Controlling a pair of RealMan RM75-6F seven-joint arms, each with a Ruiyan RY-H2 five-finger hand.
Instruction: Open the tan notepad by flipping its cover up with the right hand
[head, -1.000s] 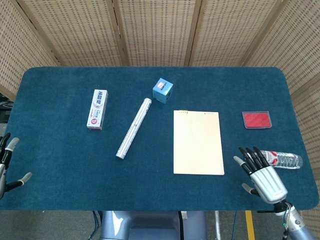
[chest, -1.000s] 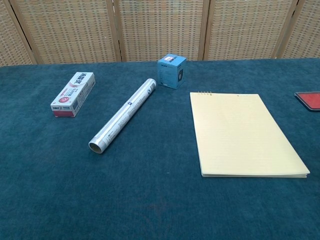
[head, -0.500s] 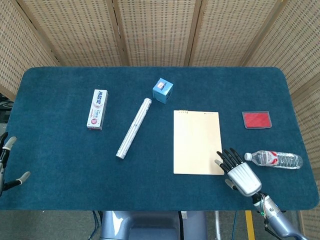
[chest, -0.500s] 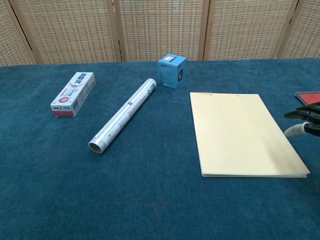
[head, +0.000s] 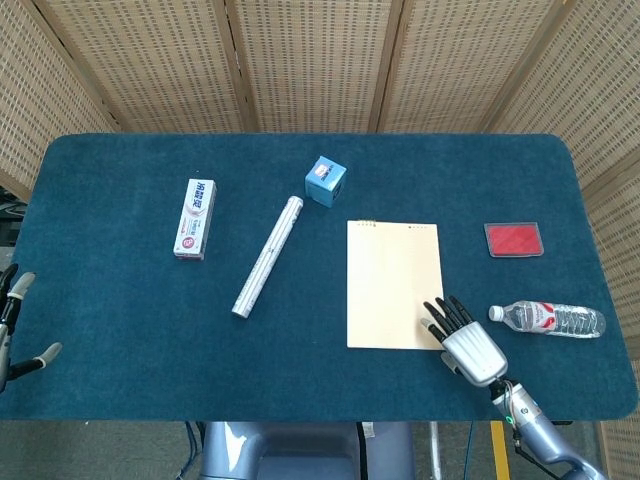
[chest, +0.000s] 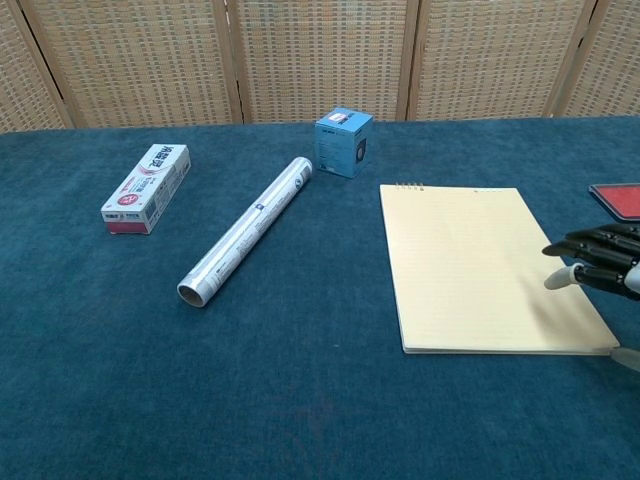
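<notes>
Notepad (head: 395, 285), tan, lies flat and closed on the blue table (head: 120, 300), binding at its far edge. Right hand (head: 465, 340) is at the pad's near right corner, palm down, fingers (chest: 590, 243) extended and spread over the cover, holding nothing. Left hand (head: 15, 325) is at the table's left edge, fingers apart, empty. Water bottle (head: 548, 319) lies just beside the right hand.
</notes>
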